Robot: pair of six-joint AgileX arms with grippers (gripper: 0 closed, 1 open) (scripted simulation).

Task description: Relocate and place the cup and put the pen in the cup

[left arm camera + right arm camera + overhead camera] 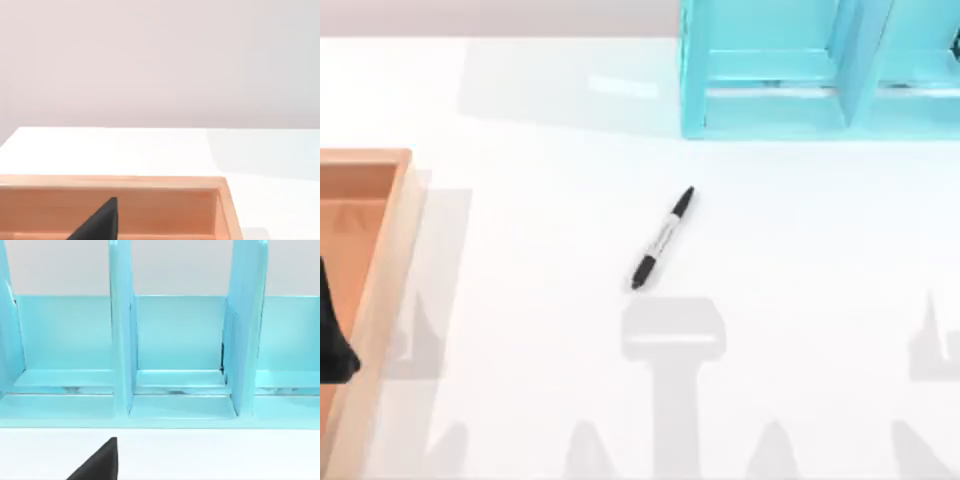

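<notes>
Since the coming move turns on where the pen lies against my two arms, I read the table from left to right. At the left edge sits a shallow wooden tray (380, 250), and over its near part a dark shape (335, 350) that I take for part of my left arm; the left wrist view looks across the tray wall (150, 182) to bare white table, with one black fingertip (102, 222) in front. I cannot tell whether the left gripper is wide or narrow.

The pen (663, 238) lies flat on open table near the middle, well apart from the tray. Its long axis runs on a diagonal, the near end pointing to the left and the far end to the right. No cup is to be found in these views, so I cannot place it.

At the far right stands a turquoise rack (770, 110) with upright dividers. The right wrist view faces its compartments (180, 340) across a strip of table, one black fingertip (102, 462) in front; I cannot tell that gripper's state either.

I judge the pen free on every side, with room to come down from above, jaws set across the barrel. Which arm is nearer I cannot say.
</notes>
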